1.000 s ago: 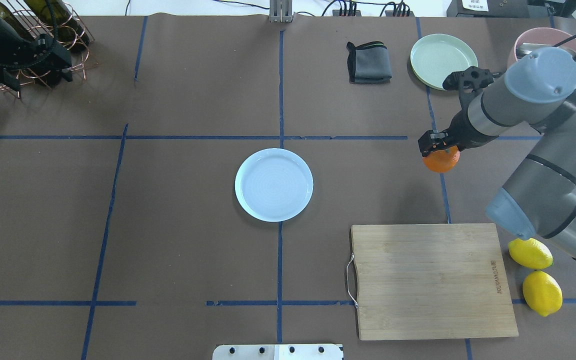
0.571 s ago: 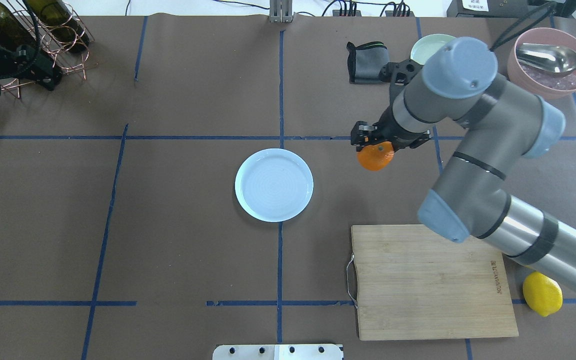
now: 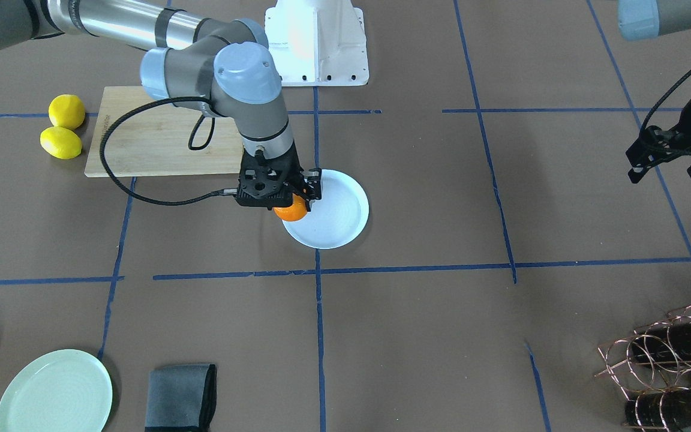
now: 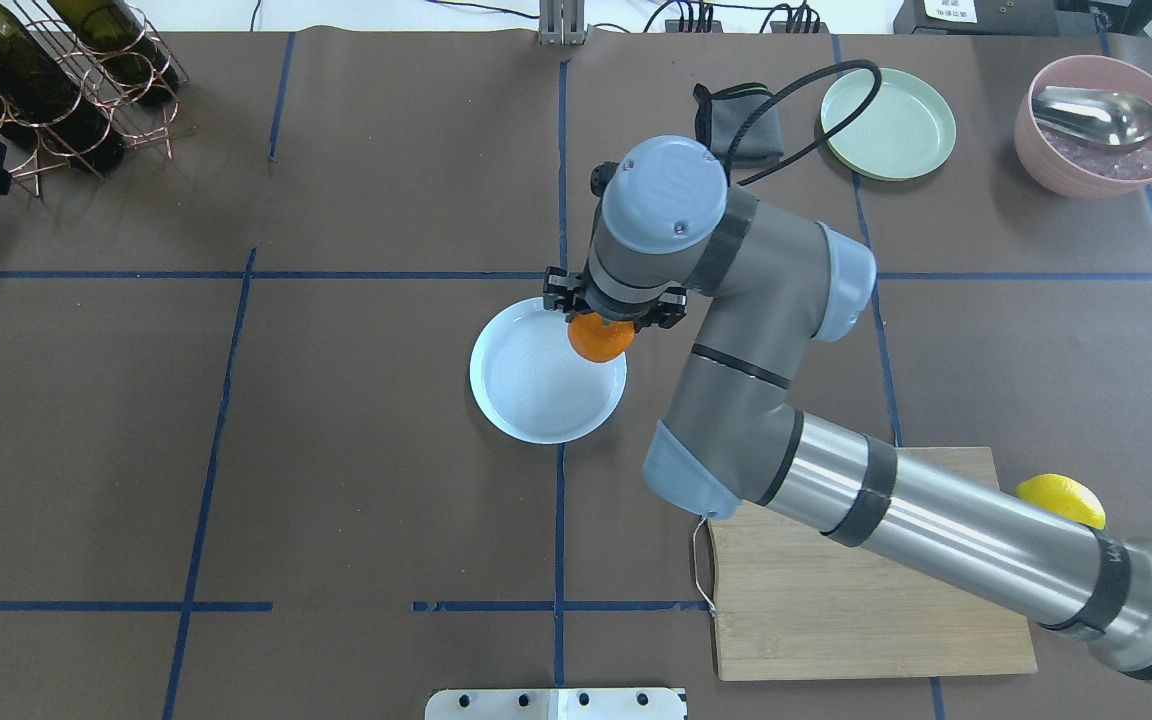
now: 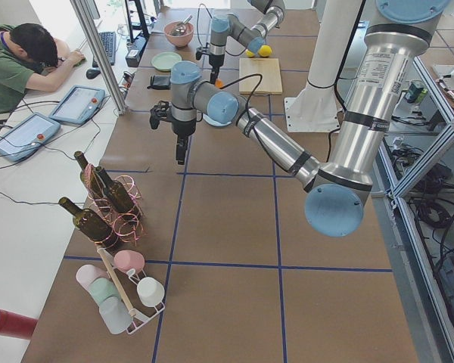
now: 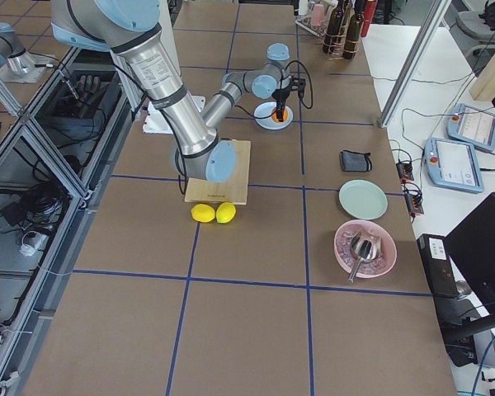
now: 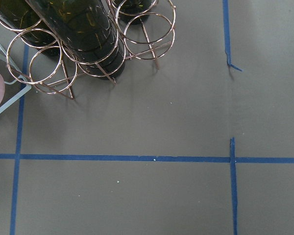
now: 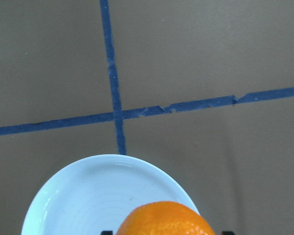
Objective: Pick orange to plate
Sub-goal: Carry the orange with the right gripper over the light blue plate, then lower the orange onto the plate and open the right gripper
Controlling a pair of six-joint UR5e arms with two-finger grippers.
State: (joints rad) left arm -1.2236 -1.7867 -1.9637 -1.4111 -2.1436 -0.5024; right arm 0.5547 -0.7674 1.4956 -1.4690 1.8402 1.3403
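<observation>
The orange (image 4: 601,340) hangs in my right gripper (image 4: 604,322), which is shut on it from above. It hovers over the right part of the white plate (image 4: 531,385), near the rim. In the front-facing view the orange (image 3: 292,211) sits over the plate's (image 3: 336,213) left edge under the right gripper (image 3: 288,203). The right wrist view shows the orange's (image 8: 166,219) top and the plate (image 8: 88,196) beneath it. My left gripper (image 3: 664,173) hangs far off by the wine rack, open and holding nothing.
A wooden cutting board (image 4: 866,610) lies at the near right with a yellow lemon (image 4: 1061,497) beside it. A pale green plate (image 4: 891,112), a grey cloth (image 4: 751,140) and a pink bowl with a spoon (image 4: 1096,130) line the far right. A copper wine rack (image 4: 66,70) stands far left.
My right arm swung left with the orange, from the table's right side to above the white plate's right rim. The left gripper drew back toward the left edge.
</observation>
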